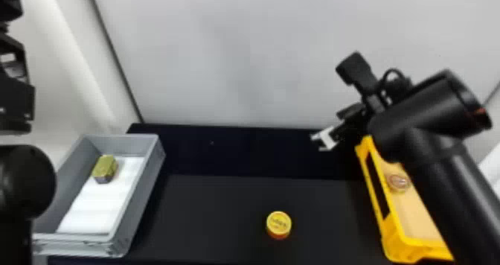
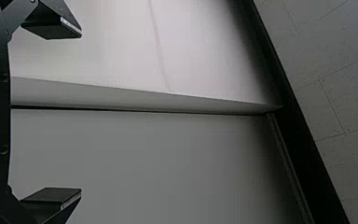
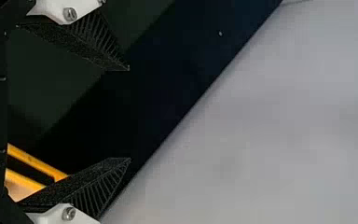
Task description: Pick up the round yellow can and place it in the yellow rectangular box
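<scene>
One round yellow can is standing upright on the tabletop, lid facing up, axis running vertical. One yellow rectangular box is sitting right, seemingly holding one round item. Left pincer, right pincer: fingers standing apart.

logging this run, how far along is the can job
No step looks done: the round yellow can stands on the black table, outside the yellow rectangular box. Nothing is in hand: the left gripper and right gripper are open and empty. Grasping, carrying and placing the can are left.
</scene>
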